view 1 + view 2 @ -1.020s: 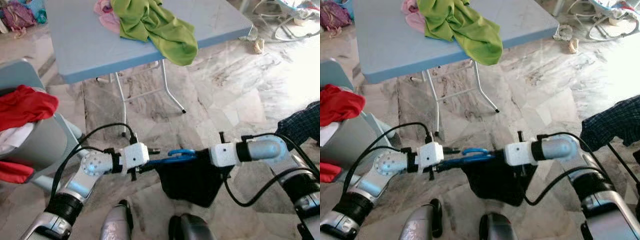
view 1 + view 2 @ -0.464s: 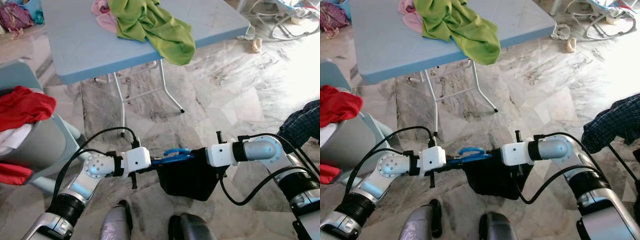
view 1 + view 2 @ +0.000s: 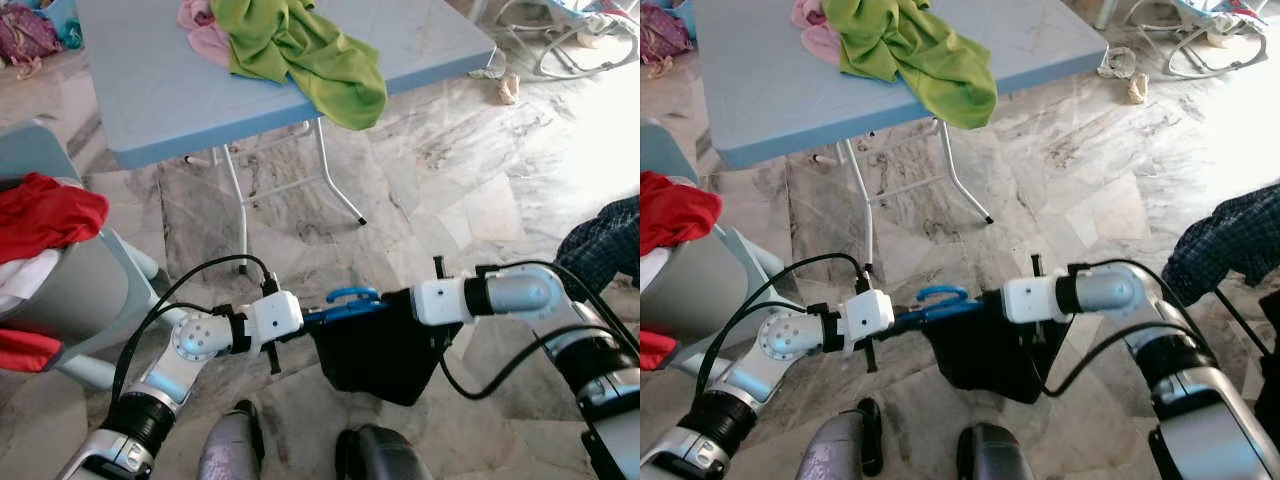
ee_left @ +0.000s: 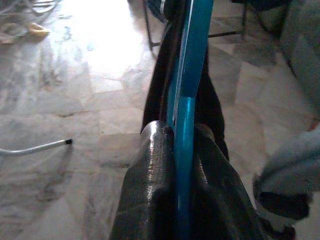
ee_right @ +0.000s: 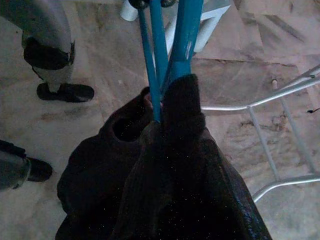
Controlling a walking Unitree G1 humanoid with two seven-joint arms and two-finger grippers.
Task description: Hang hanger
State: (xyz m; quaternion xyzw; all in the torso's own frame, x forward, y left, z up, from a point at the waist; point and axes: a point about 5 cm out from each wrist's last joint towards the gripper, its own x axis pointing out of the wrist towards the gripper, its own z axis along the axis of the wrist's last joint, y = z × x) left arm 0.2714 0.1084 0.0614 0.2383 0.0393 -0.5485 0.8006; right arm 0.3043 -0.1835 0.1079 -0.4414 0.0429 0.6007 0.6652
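Observation:
A blue hanger [image 3: 346, 299] with a black garment [image 3: 378, 352] draped on it hangs between my two arms, well above the marble floor. My left gripper [image 3: 306, 317] is shut on the hanger's left end; in the left wrist view the blue bar [image 4: 186, 105] runs between the black fingers [image 4: 145, 190]. My right gripper [image 3: 397, 301] is shut on the hanger's right end, through the black cloth; the right wrist view has the blue bars [image 5: 181, 37] rising out of the garment [image 5: 100, 190].
A blue folding table [image 3: 150, 90] stands ahead with a green cloth [image 3: 310, 50] and a pink cloth [image 3: 200, 22] on it, its metal legs [image 3: 336, 170] below. A grey seat with red clothing [image 3: 45, 215] is at left. A checked garment on a black-legged stand is at right.
The head view has shifted slightly to the right. Both grippers keep their hold on the hanger, which stays at about the same height between them.

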